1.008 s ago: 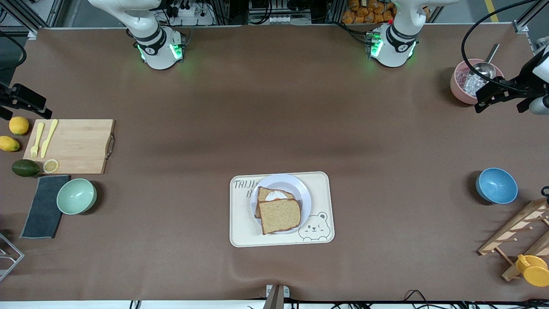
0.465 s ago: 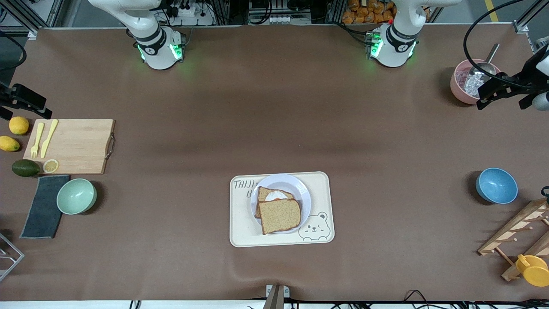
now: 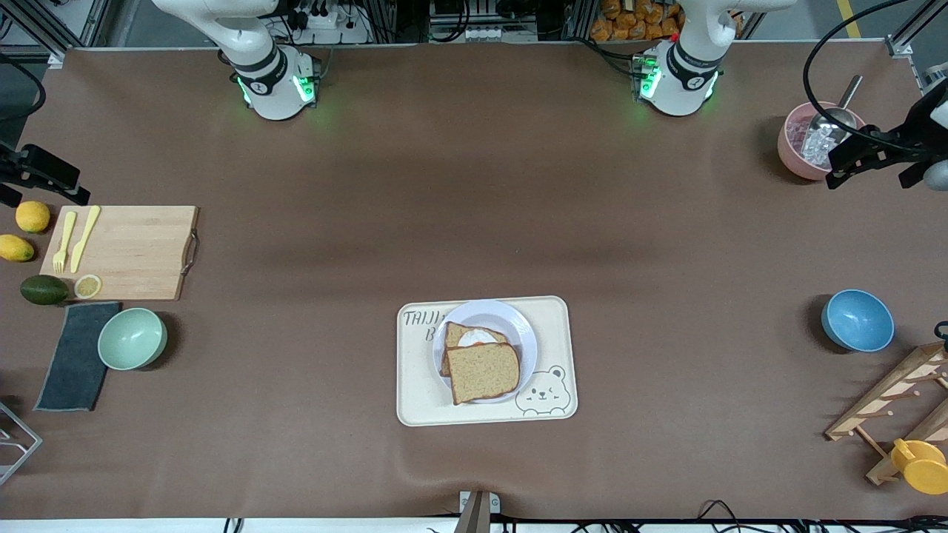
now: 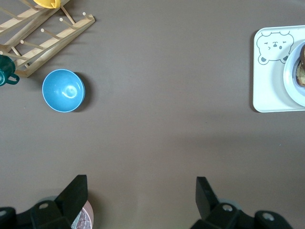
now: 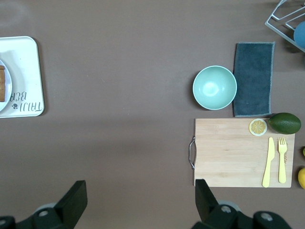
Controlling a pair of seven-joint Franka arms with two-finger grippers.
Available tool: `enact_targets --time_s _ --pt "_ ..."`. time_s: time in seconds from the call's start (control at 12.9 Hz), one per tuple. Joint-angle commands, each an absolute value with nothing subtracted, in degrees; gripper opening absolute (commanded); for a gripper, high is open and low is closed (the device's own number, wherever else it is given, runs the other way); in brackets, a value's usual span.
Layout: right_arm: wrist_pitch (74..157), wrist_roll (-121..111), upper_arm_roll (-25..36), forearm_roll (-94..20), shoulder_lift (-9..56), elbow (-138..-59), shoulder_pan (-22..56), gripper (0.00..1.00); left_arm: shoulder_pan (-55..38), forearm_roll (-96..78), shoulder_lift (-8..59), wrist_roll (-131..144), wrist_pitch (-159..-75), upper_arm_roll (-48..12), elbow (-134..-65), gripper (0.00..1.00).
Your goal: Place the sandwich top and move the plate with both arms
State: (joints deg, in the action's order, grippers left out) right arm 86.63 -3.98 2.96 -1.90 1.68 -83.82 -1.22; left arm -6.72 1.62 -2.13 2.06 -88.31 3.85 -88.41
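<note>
The sandwich top [image 3: 483, 372], a bare brown slice, lies on the plate [image 3: 520, 328], partly over a slice bearing a fried egg [image 3: 474, 337] and shifted nearer the front camera. The plate sits on a cream tray [image 3: 415, 406] with a bear drawing. My left gripper [image 3: 863, 155] hangs open and empty beside the pink bowl [image 3: 796, 148] at the left arm's end of the table; its wrist view shows the fingers [image 4: 76, 193] spread over bare mat. My right gripper [image 3: 41, 174] hangs open and empty at the right arm's end, above the cutting board [image 3: 122, 252].
A blue bowl [image 3: 858, 320], a wooden rack [image 3: 889, 400] and a yellow cup [image 3: 920, 465] stand at the left arm's end. A green bowl [image 3: 132, 338], dark cloth [image 3: 74, 355], avocado [image 3: 43, 289] and lemons [image 3: 32, 216] lie at the right arm's end.
My left gripper has drifted slightly toward the table's edge by the pink bowl. The right gripper, sandwich and plate have not moved.
</note>
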Motion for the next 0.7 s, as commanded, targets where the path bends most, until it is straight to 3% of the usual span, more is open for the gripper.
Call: enact_targets --time_s 0.0,0.62 --pt "86.57 -3.08 3.08 -1.58 1.05 -84.2 -0.79 1.0 -6.77 2.2 -2.99 2.28 -86.93 2.99 -88.33 1.0" --pt "86.49 -3.16 3.08 -1.49 1.14 -84.2 -1.05 1.0 -4.59 2.37 -3.25 2.9 -84.73 0.28 -88.33 1.0"
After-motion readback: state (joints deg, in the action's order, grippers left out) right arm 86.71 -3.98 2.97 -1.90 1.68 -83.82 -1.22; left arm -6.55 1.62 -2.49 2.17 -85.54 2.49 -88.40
